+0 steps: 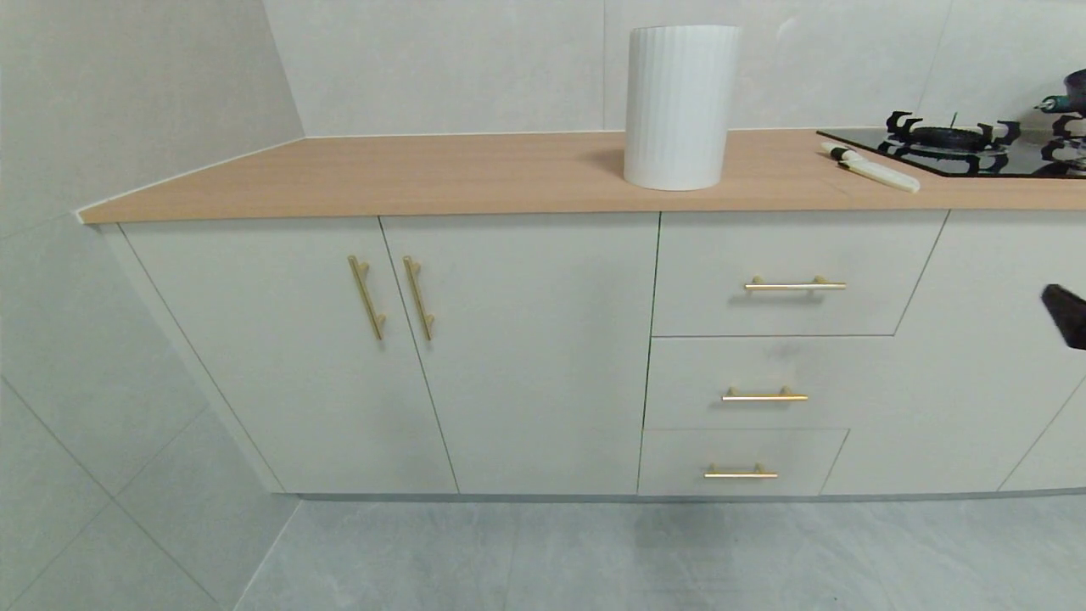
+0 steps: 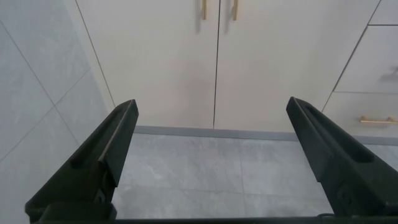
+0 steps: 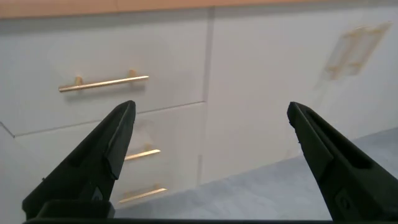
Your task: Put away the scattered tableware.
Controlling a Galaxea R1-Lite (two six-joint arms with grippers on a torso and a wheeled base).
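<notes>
A cream, knife-like utensil [image 1: 874, 168] lies on the wooden countertop [image 1: 441, 174], beside the stove. A tall white ribbed canister [image 1: 676, 106] stands upright on the counter to its left. My right gripper [image 3: 211, 109] is open and holds nothing. It hangs in front of the drawer fronts, below counter height, and its dark tip [image 1: 1067, 314] shows at the right edge of the head view. My left gripper [image 2: 211, 106] is also open and holds nothing. It is low down, facing the bottom of the double cabinet doors [image 2: 217, 62] and the grey floor [image 2: 205, 174].
A black gas stove [image 1: 959, 144] sits on the counter at the far right. Under the counter are two doors with gold handles [image 1: 392, 297] and three drawers with gold bar handles [image 1: 795, 285]. A tiled wall closes the left side.
</notes>
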